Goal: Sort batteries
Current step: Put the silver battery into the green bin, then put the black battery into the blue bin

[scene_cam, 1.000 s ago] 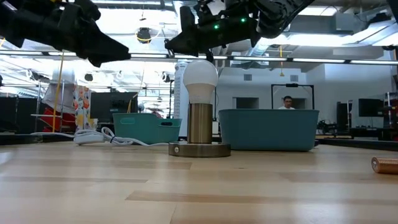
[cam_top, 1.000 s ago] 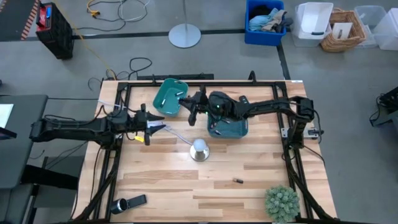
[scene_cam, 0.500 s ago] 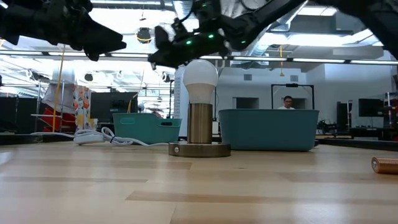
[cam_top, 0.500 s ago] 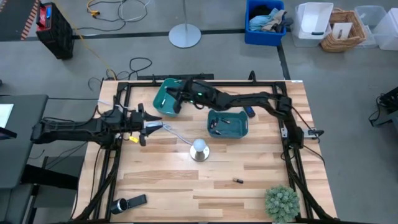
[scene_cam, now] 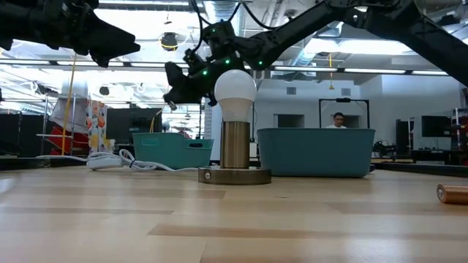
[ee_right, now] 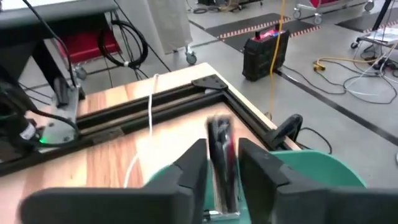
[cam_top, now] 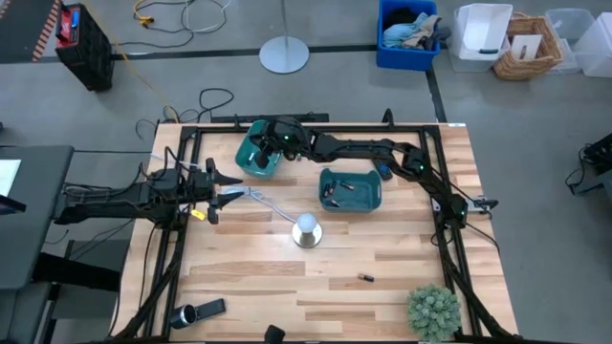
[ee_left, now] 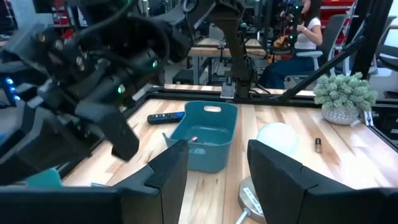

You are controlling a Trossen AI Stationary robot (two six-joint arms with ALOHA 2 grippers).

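My right gripper [cam_top: 272,143] reaches across the table and hovers over the left teal bin [cam_top: 251,162]. A dark battery [ee_right: 221,134] stands blurred and upright between its parted fingers [ee_right: 194,167]. The right teal bin [cam_top: 352,199] holds several batteries [cam_top: 335,189]. One more battery [cam_top: 364,278] lies on its side on the bare wood near the front. My left gripper [ee_left: 217,168] waits open and level at the table's left [cam_top: 228,194], with nothing between its fingers. My right gripper has the battery's lower part [ee_right: 222,186] between its two fingers, which point left and slightly down over the left bin. The battery stands upright, along the fingers. It is smeared, and I cannot tell whether the fingers touch it.
A lamp with a white bulb [cam_top: 306,229] stands mid-table, its white cable [cam_top: 268,203] running toward my left gripper. A black remote [cam_top: 381,172] lies behind the right bin. A potted plant [cam_top: 433,311] is at the front right, a flashlight-like cylinder [cam_top: 186,313] at the front left.
My right gripper has swung from between the two bins toward the table's far left, ending over the left bin and a little lower. My left gripper has drawn back slightly toward the left edge.
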